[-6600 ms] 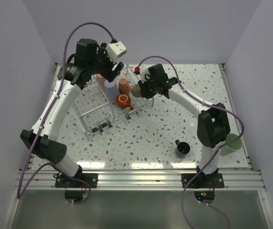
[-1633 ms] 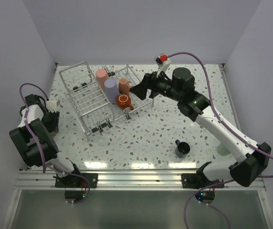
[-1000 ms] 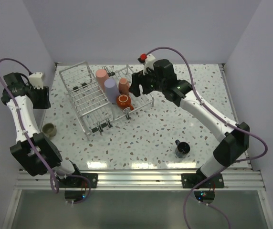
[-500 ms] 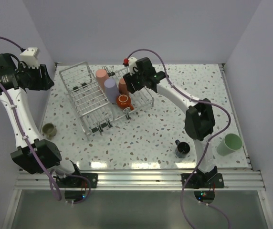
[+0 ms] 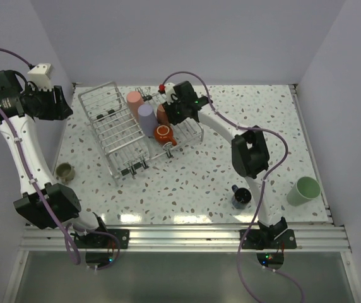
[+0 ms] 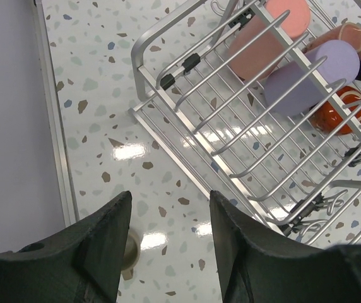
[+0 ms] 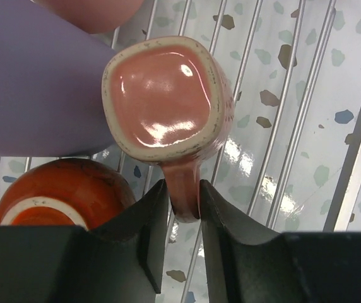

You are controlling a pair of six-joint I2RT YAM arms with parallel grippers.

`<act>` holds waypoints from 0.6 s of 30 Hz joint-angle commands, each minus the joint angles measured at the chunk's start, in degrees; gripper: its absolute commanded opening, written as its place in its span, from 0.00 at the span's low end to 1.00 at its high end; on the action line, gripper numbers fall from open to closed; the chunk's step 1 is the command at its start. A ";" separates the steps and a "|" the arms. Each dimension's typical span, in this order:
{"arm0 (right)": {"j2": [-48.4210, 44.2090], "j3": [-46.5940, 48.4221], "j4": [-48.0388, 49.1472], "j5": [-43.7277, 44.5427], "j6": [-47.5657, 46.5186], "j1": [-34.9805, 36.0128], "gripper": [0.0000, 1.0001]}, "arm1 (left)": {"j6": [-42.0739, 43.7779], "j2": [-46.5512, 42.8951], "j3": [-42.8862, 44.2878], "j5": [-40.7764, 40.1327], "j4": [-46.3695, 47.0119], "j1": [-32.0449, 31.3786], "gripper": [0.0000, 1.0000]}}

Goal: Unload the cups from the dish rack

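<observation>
The wire dish rack (image 5: 120, 136) holds a pink cup (image 5: 134, 100), a lavender cup (image 5: 146, 116), a salmon cup (image 5: 161, 115) and an orange-red cup (image 5: 163, 134). My right gripper (image 5: 170, 110) is at the salmon cup. In the right wrist view the salmon cup (image 7: 161, 95) is upside down and my right gripper (image 7: 182, 202) is closing on its handle. My left gripper (image 5: 60, 104) is open and empty, high above the table left of the rack (image 6: 187, 136). A beige cup (image 5: 64, 171) stands on the table below it.
A dark cup (image 5: 241, 197) lies on the table at the front right. A mint-green cup (image 5: 305, 190) stands near the right edge. Walls close in left, right and back. The lavender cup (image 7: 35, 95) and orange-red cup (image 7: 54, 196) crowd the salmon one.
My right gripper has moved left onto the salmon cup in the rack. My left arm, which earlier set the beige cup down at the left, has moved from the rack out to the far left.
</observation>
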 commanded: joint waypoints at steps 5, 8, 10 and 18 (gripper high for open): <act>-0.51 1.67 1.13 0.21 -0.99 -0.29 0.10 | -0.16 0.62 2.14 1.08 -0.49 -0.08 0.56; -2.09 0.44 1.84 0.21 -1.60 -0.21 0.00 | 0.02 0.62 2.40 1.17 -0.41 -0.17 0.56; -3.58 -1.48 2.63 1.26 -1.60 -0.20 0.00 | 0.11 0.62 2.49 1.34 -0.23 -0.17 0.56; -14.39 -6.59 9.39 9.25 2.08 -0.29 0.00 | 0.37 0.35 3.54 2.83 0.38 -0.78 0.56</act>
